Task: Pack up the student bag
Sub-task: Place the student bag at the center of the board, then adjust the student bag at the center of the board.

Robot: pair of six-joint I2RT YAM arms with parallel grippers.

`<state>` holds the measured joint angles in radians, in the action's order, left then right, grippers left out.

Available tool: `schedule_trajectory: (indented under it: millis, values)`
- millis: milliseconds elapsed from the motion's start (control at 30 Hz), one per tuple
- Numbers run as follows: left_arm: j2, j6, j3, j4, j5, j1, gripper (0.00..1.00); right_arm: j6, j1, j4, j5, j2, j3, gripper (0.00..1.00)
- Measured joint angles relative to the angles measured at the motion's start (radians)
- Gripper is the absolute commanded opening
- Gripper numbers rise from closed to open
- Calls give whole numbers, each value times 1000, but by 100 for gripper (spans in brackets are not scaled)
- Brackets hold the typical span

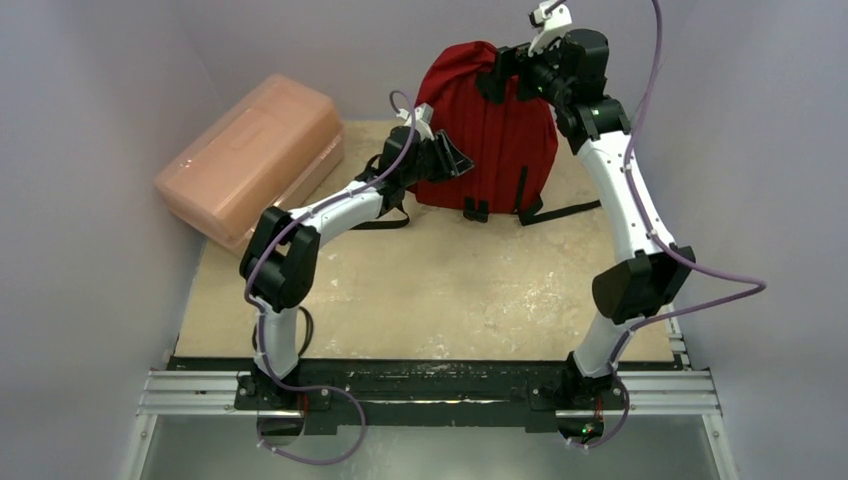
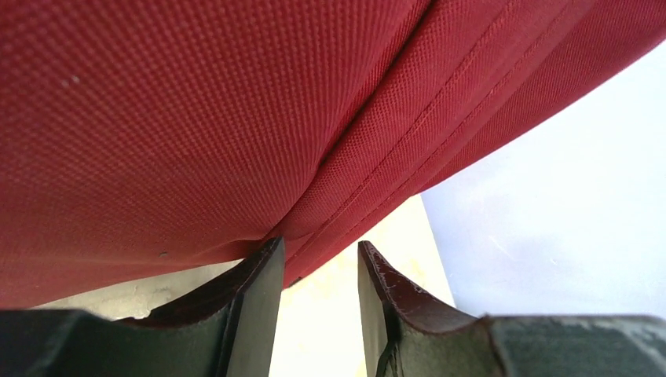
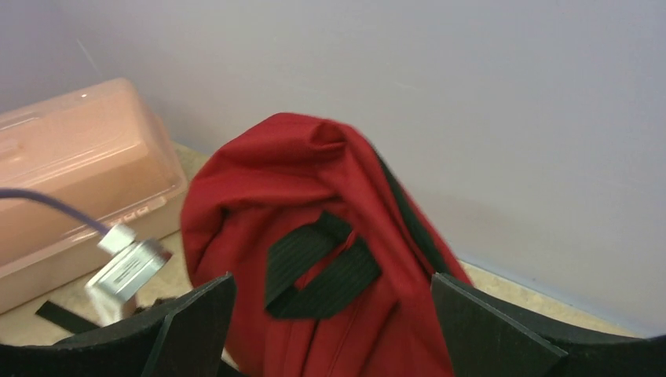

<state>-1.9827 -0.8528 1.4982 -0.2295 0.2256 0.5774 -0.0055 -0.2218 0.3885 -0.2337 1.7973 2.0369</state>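
The student bag stands upright at the far side of the table, its front to the far wall and a little right of the middle. Its top is slumped and creased, with a black webbing carry loop folded over at the crown. Two black straps trail from its base onto the table, one to each side.

The left gripper is low at the bag's left edge. In the left wrist view its fingers stand a narrow way apart (bare table shows through the gap) with nothing caught between them. Their tips are right up against a stitched fold of the red fabric.

The right gripper is high at the bag's top. Its jaws are spread wide, and in its wrist view the crown and the carry loop lie between the two fingers – whether either pad touches the cloth I cannot tell.

Left of the bag, against the left wall, lies a pink translucent box with its lid on, set at an angle. A purple cable runs along each arm.
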Motion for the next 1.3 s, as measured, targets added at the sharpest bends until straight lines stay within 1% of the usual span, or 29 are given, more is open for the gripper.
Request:
schedule_trajectory:
  millis: [133, 300, 467, 533, 600, 667, 767, 900, 967, 1100, 1233, 1300]
  values:
    - [5, 11, -16, 8, 7, -8, 42, 1, -2, -7, -10, -102, -71, 99]
    - [56, 27, -119, 24, 13, -10, 45, 8, 7, -68, 10, -239, -175, 99]
    - [150, 63, -201, 39, 20, -10, 54, 51, 38, -161, 14, -274, -271, 99]
    - [205, 84, -231, 43, 29, -13, 57, 106, 79, -211, -23, -258, -318, 99]
    - [256, 100, -246, 59, 40, -23, 57, 163, 142, -275, -55, -217, -345, 99]
    - [303, 113, -248, 80, 66, -48, 57, 196, 193, -325, -72, -145, -330, 99]
    - [334, 115, -242, 105, 99, -90, 57, 227, 248, -369, -84, 44, -197, 99]
    - [336, 116, -227, 171, 124, -124, 57, 293, 268, -435, -125, 195, -194, 99]
    - [336, 114, -227, 198, 144, -126, 57, 331, 268, -456, -143, 267, -192, 99]
    - [338, 111, -232, 220, 192, -124, 57, 410, 277, -556, -219, 396, -186, 99]
    - [367, 104, -262, 234, 233, -125, 57, 455, 288, -647, -278, 459, -177, 99]
    - [388, 105, -272, 257, 246, -124, 57, 454, 295, -647, -288, 488, -122, 99]
